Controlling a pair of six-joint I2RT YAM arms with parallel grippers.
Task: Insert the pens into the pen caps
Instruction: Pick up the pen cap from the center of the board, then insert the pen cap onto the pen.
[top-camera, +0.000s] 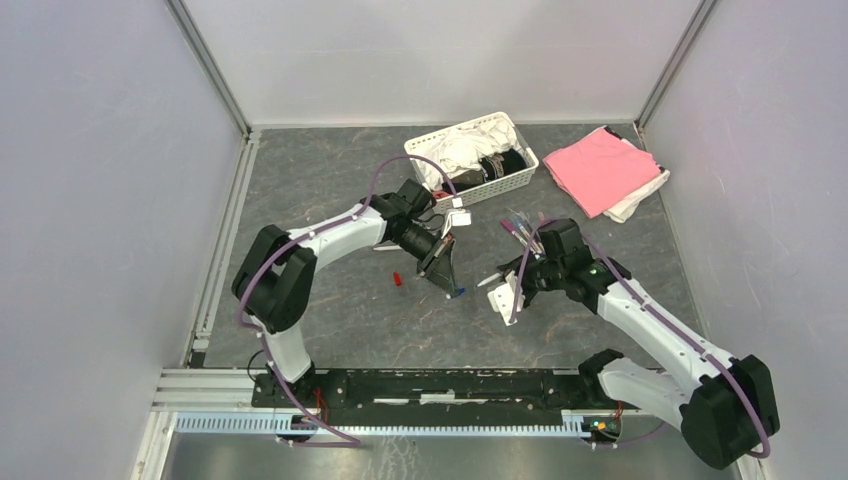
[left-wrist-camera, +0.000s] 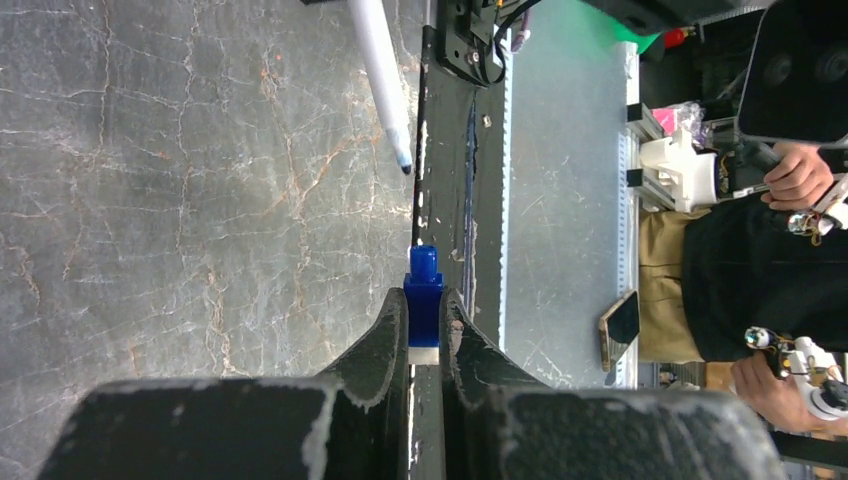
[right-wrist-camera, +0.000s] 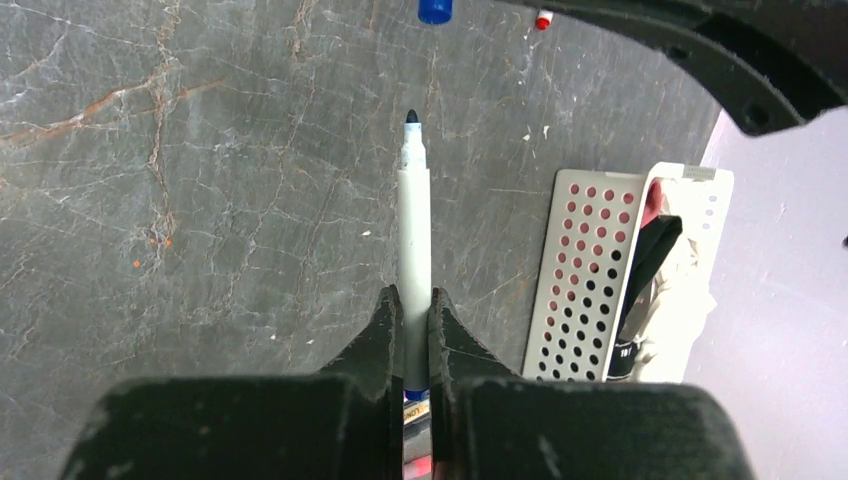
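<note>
My left gripper (left-wrist-camera: 423, 297) is shut on a blue pen cap (left-wrist-camera: 423, 290), whose narrow end sticks out past the fingertips. My right gripper (right-wrist-camera: 414, 298) is shut on a white pen (right-wrist-camera: 414, 220) with a dark blue tip, which points away from the jaws. Seen from above, the left gripper (top-camera: 447, 276) and right gripper (top-camera: 508, 287) face each other above mid-table, a small gap between cap (top-camera: 458, 292) and pen tip (top-camera: 487, 282). In the left wrist view the pen (left-wrist-camera: 380, 70) slants in from the top. A red cap (top-camera: 397, 278) lies left of them. More pens (top-camera: 520, 228) lie behind the right gripper.
A white basket (top-camera: 472, 157) with cloth and dark items stands at the back centre, also beside the right gripper as the perforated basket (right-wrist-camera: 590, 280). Folded pink cloth (top-camera: 600, 168) lies at the back right. Grey walls close in the table on three sides.
</note>
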